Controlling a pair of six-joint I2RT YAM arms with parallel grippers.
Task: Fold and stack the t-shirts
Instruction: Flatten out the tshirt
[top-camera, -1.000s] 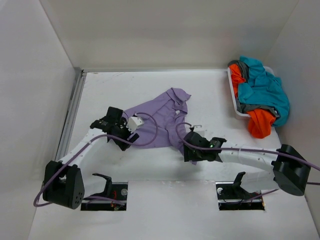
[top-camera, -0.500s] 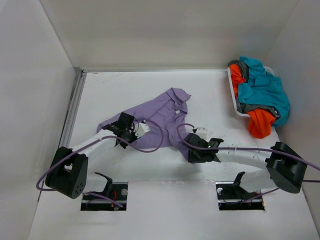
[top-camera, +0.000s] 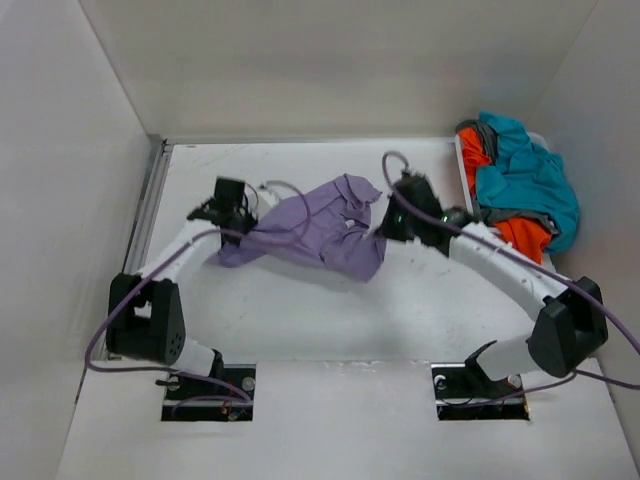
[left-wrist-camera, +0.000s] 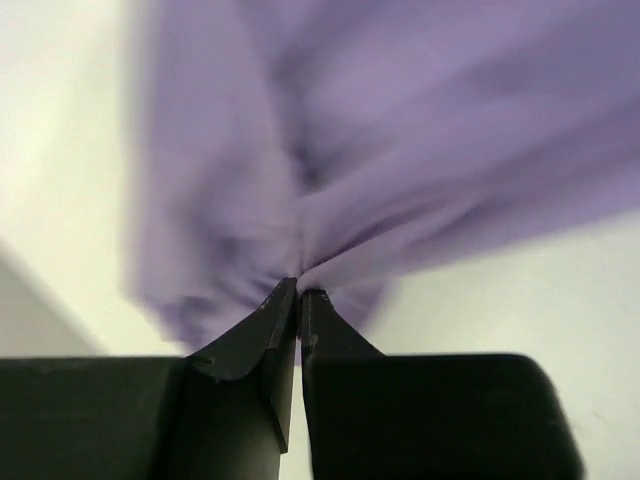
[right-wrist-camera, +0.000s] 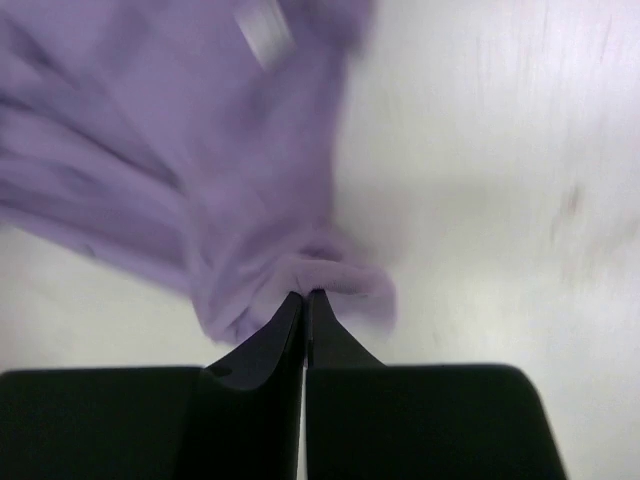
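Your left end effector (left-wrist-camera: 299, 290) and right end effector (right-wrist-camera: 304, 293) pinch thin bunches of lavender shirt (top-camera: 320, 232), the right fully closed; stretch hard, one slips.

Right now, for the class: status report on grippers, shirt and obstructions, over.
Left gripper shut on lavender shirt. Right gripper shut on its other edge. Shirt held between them, bunched, unfolded. Nothing in the way; remaining shirts heaped far right.

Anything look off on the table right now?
Yes. The orange shirt spills over the basket's near rim onto the table. The purple shirt is bunched rather than flat, pinched between the left claw and right claw.
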